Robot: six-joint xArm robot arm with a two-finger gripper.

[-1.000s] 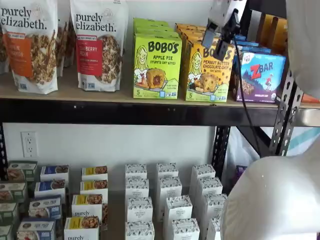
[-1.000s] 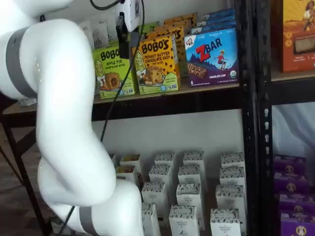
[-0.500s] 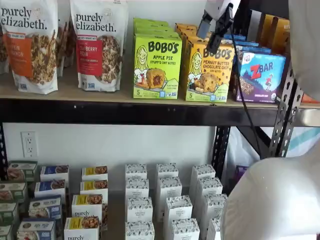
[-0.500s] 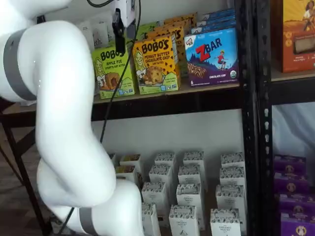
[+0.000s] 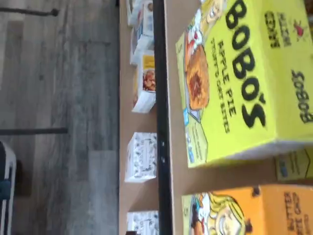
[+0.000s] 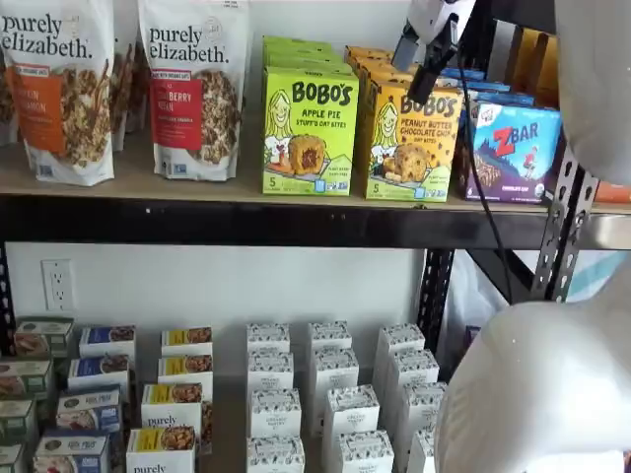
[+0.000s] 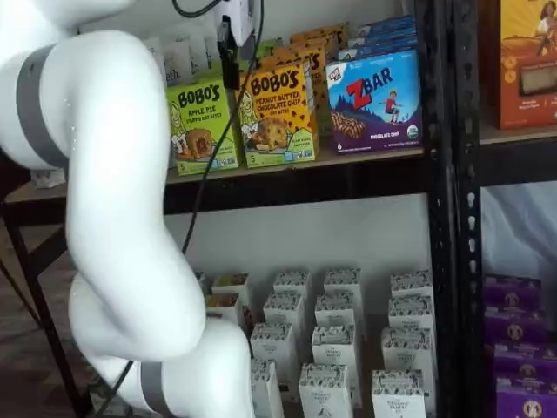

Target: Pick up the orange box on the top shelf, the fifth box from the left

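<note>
above the orange box [image 6: 411,128] the gripper [image 6: 431,61] seems spread wide, unclear; drifting sideways risks the green box [image 6: 309,130].

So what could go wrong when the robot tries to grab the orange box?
The orange box stands squeezed between the green Apple Pie box and the blue ZBar box, so the jaws might bump a neighbour or grab the wrong one. The gripper hangs in front of the orange box's top edge; a push could tip it backwards. The black cable dangles near the boxes and might snag.
</note>
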